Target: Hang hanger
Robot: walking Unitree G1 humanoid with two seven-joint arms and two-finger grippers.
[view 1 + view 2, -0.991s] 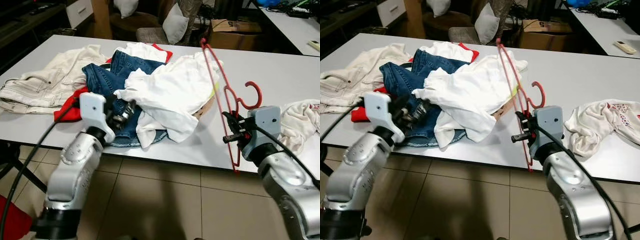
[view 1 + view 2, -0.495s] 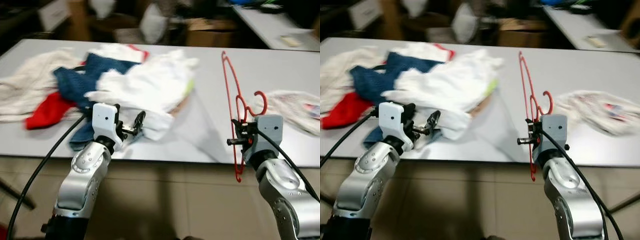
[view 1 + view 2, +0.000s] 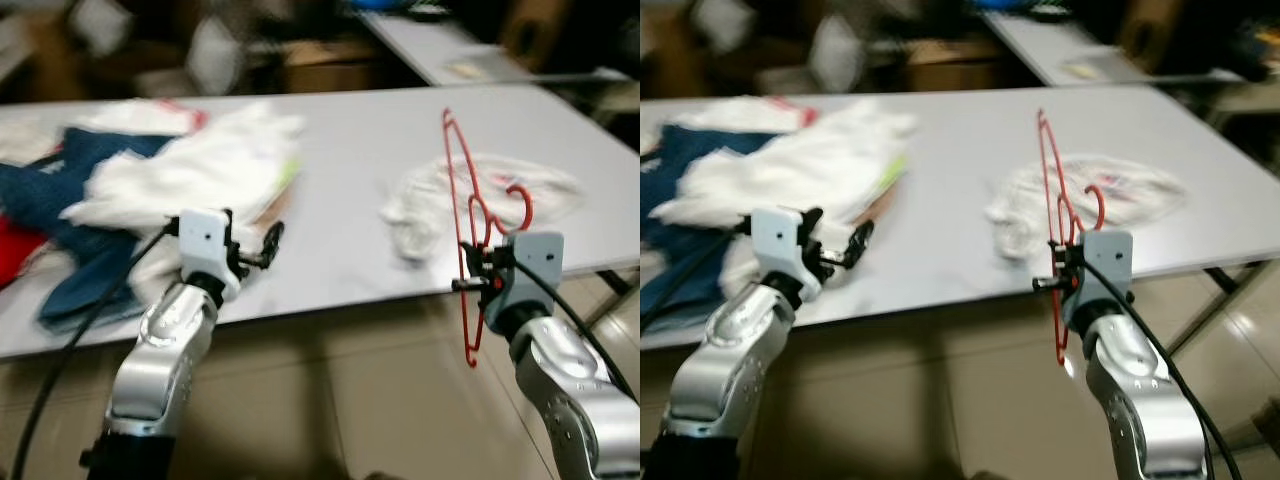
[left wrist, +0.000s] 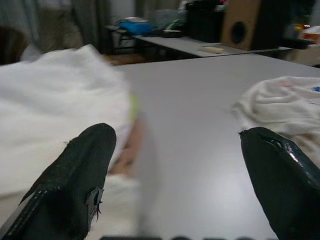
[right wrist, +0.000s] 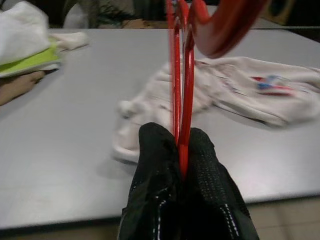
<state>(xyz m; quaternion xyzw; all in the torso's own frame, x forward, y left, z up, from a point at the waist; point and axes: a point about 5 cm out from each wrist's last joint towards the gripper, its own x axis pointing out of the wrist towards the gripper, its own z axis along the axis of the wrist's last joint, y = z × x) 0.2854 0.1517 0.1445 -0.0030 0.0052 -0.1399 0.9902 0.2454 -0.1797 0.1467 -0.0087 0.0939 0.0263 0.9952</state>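
Black fingers of the right end effector [image 3: 470, 283] are pinching a red hanger [image 3: 465, 215], which is standing nearly upright at the near edge of the grey worktop [image 3: 350, 140], hook beside a crumpled white garment [image 3: 480, 190]. Left end effector [image 3: 268, 245] is hovering with fingers spread wide, gripping nothing, beside a pile of clothes [image 3: 150, 185].

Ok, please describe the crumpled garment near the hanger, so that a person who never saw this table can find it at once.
Start at the grey table and go to its right end, away from the big clothes pile. There a whitish garment lies alone, just behind the red hanger held by the right gripper. It alone carries a small red and blue print.
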